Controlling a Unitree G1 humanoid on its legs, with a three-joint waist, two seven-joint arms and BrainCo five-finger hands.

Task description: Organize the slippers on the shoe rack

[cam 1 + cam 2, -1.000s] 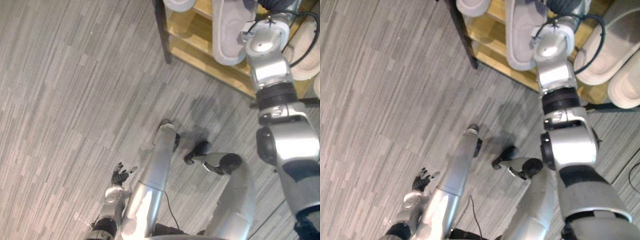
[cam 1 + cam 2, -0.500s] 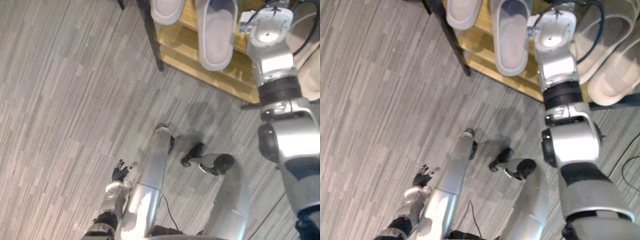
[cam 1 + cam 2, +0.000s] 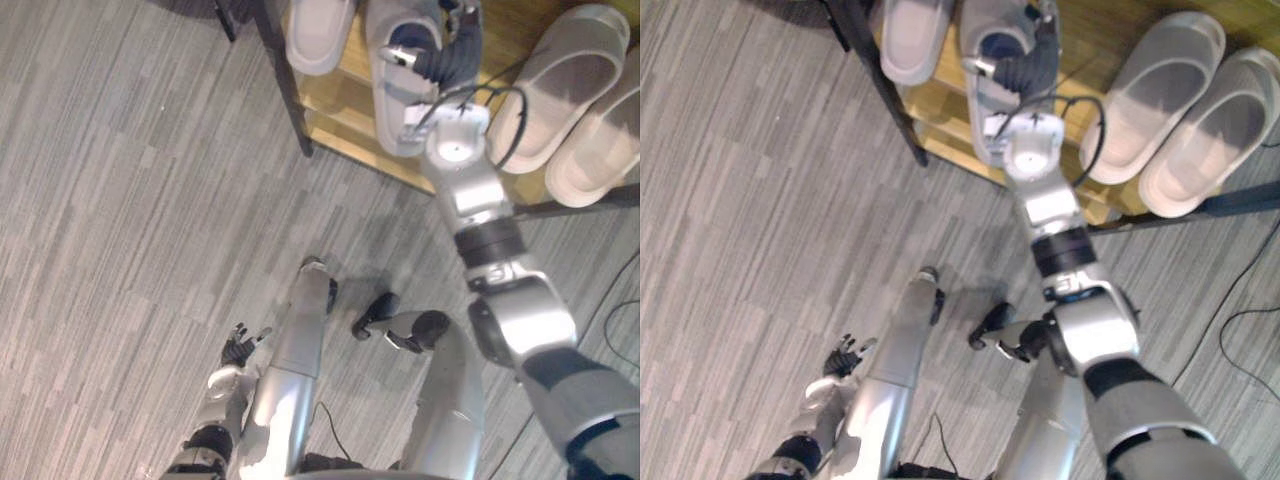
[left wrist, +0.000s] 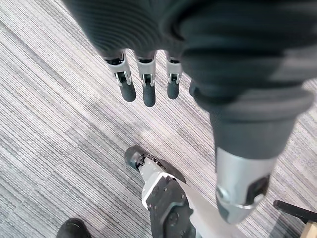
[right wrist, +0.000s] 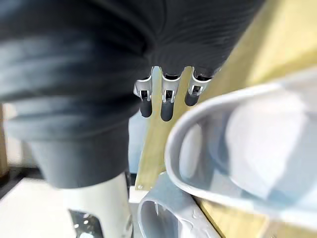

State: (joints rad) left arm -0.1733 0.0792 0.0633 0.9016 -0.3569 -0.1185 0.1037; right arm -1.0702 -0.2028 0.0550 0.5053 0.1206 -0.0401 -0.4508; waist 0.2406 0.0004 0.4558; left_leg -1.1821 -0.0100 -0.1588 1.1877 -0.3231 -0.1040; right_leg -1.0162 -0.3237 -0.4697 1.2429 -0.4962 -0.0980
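Right hand (image 3: 445,58) is stretched out to the rack (image 3: 286,90), hanging over the second slipper (image 3: 388,100) from the left on the wooden shelf (image 3: 345,100). Seen from its wrist, the fingers (image 5: 167,99) are straight and loose, curled round nothing. Whether they touch that slipper I can't make out. Another slipper (image 3: 318,35) lies just to its left. A pair (image 3: 560,85) sits side by side further right on the same shelf, well apart from the hand. All four are pale grey. Left hand (image 3: 240,350) hangs low over the grey floor (image 3: 120,200), its fingers (image 4: 146,91) straight and holding nothing.
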